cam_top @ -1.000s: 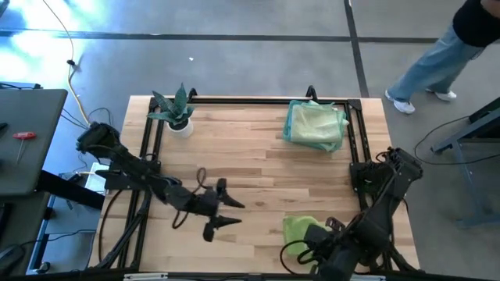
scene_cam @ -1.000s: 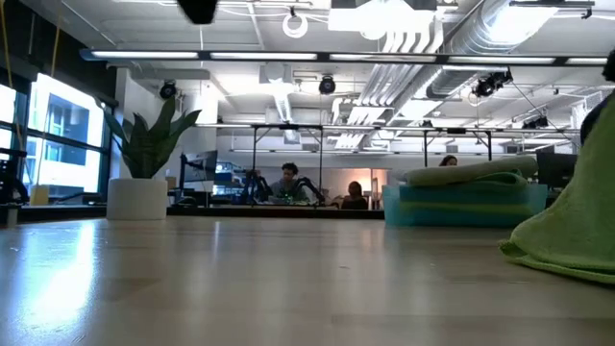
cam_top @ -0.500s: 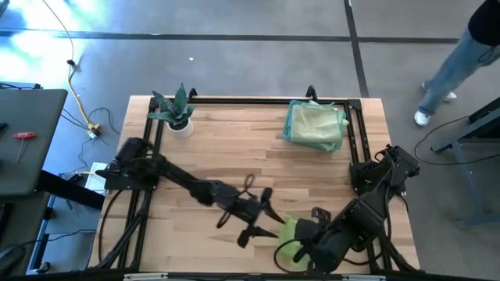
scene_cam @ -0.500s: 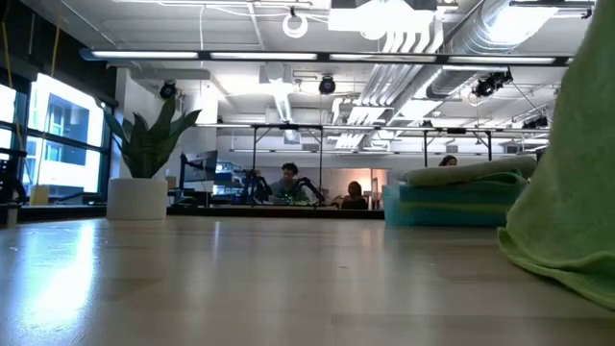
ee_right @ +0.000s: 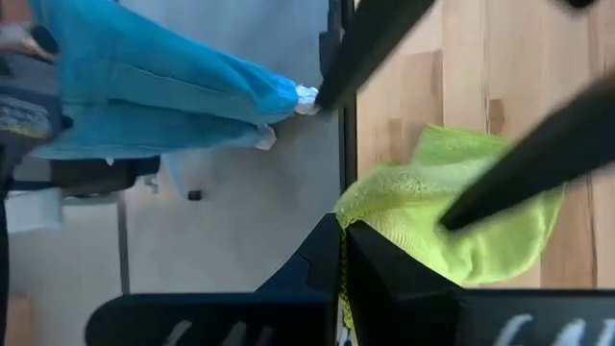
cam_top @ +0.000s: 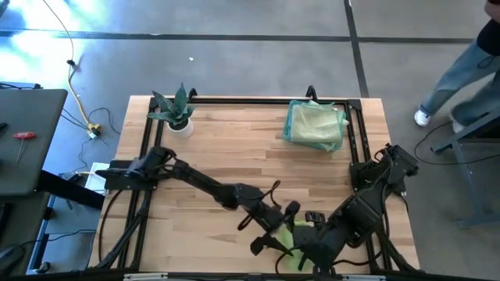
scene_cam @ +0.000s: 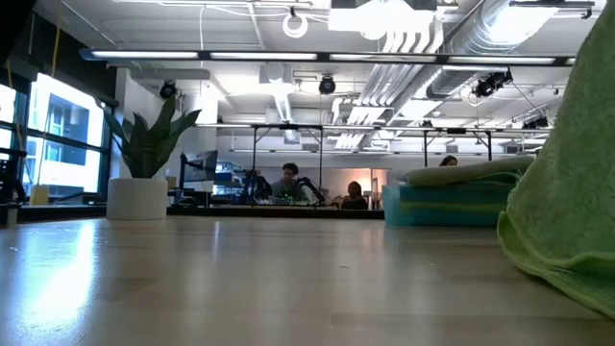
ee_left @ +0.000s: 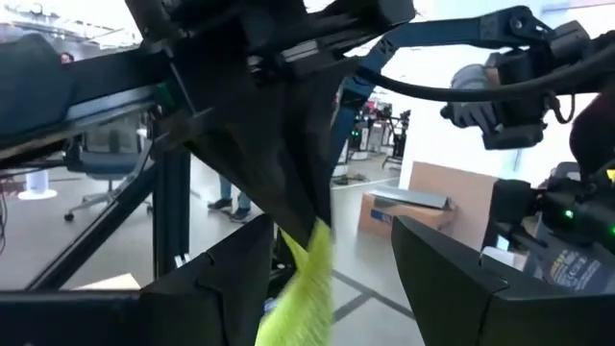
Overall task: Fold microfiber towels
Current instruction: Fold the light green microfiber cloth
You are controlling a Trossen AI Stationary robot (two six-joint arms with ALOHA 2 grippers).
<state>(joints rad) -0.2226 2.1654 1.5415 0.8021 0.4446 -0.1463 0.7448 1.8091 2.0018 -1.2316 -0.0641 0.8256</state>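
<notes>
So we've got the lime green towel [cam_top: 291, 234] bunched up at the near edge of the surface [cam_top: 234, 148], mostly buried under both arms in the high view. Our right gripper [ee_right: 342, 252] has its fingers closed on an edge of it; in the right wrist view the cloth comes straight out of the pinch and spreads onto the wood. Our left gripper [cam_top: 275, 228] is reaching in right beside it with fingers partly open, nothing in them, and a strip of the yellow-green fabric hangs between them in the left wrist view.

Handling-wise this looks light and totally floppy, so it'll sag and crumple wherever it isn't held. Not fragile, and the nap should grip fine. We'd say the left should grab a free corner or edge away from the right's pinch, so the two can stretch it flat.

The stack of folded towels [cam_top: 315, 125] sits at the far right of the surface, well apart.

Hard to make out: where the corners actually are, and how much of the towel is lifted. The low view only catches a slice of it at the edge.
</notes>
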